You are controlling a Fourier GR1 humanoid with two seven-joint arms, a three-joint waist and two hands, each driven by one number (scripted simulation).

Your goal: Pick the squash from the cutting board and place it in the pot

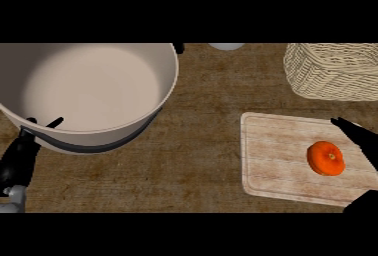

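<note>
An orange round squash point(326, 158) lies on the right part of a pale wooden cutting board point(277, 160) at the right of the counter. A large cream pot point(81, 90) with a dark band low on its wall fills the upper left, and its inside holds nothing. My right hand point(359, 135) comes in at the right edge, open, its straight fingers just above and right of the squash and its thumb near the lower right corner, not touching the squash. At the lower left, my left hand point(18, 160) holds the pot by its near-left edge, a finger reaching over the rim.
A woven wicker basket point(332, 70) stands at the upper right, behind the cutting board. A small white object point(225, 46) shows at the top edge. Brown countertop point(199, 150) lies between the pot and the board.
</note>
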